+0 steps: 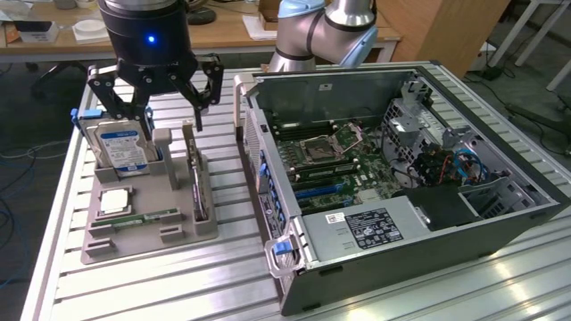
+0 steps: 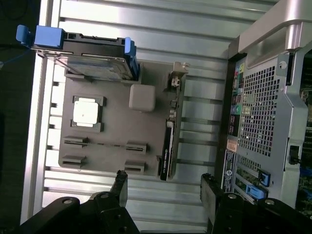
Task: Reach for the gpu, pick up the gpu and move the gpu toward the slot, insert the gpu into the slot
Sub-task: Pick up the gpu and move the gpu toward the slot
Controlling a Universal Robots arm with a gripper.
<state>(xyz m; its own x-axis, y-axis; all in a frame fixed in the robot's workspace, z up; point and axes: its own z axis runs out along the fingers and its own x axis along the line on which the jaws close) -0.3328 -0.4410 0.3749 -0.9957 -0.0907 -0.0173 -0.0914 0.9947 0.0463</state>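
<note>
The claw (image 1: pixel 172 122) hangs with its jaws spread wide and nothing between them. It is above the grey holder (image 1: pixel 134 244) that lies on the slatted tabletop (image 1: pixel 178 287).

The graphics card (image 1: pixel 197 190) stands on its long edge in a groove along the side of the holder nearest the computer case (image 1: pixel 428 221). It has not been touched. In the wrist view the card (image 2: pixel 169 141) lies in line with the gap between the two fingers (image 2: pixel 119 184), so the approach looks roughly centred.

The risks come mostly from crowding. The blue-labelled hard drive (image 1: pixel 120 147) stands upright just beside the card, so a finger coming down slightly off line could land on the drive or on the holder's raised block. The card is thin and stands on edge. If the claw closed off centre it would likely twist the card in its groove or tip it against the holder. A grip on the components rather than the card's plain edges could damage them.

The slot (image 1: pixel 314 192) is a narrow strip on the green board (image 1: pixel 357 167), low inside the case and well apart from the card. The case wall rises close to the holder and could catch the card on the way over. If the card reached the slot tilted, it would probably jam on the plastic or scrape the board.
</note>
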